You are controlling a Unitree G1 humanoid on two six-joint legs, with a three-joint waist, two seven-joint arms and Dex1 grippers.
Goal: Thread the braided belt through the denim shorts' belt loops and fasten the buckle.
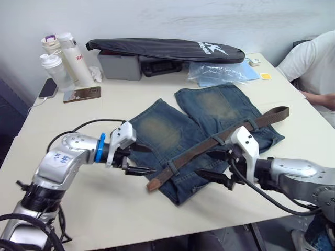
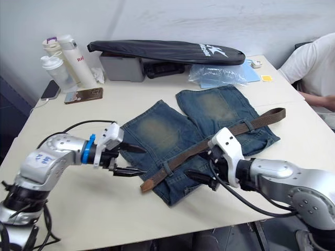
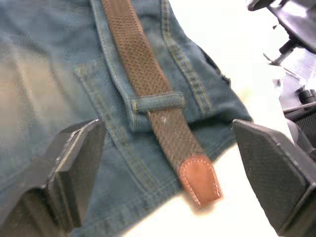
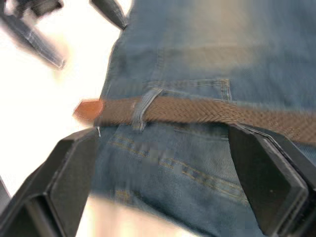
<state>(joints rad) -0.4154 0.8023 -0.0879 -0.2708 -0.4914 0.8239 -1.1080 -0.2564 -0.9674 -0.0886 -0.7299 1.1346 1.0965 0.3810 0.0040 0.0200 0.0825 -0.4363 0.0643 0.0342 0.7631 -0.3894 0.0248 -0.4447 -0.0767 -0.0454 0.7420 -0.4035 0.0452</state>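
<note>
**Lying threaded along the waistband**

Woven in a tight dark-brown braid, the braided belt (image 3: 148,74) runs under a narrow stitched belt loop (image 3: 158,102) of the faded denim shorts (image 1: 209,130). Its rounded tan leather tip (image 3: 200,180) juts past the hem, between the left gripper's (image 1: 137,159) spread, empty black fingers (image 3: 74,173). The right gripper (image 1: 222,167), also spread and empty, hovers over the strap's middle, on the denim shorts.
</note>
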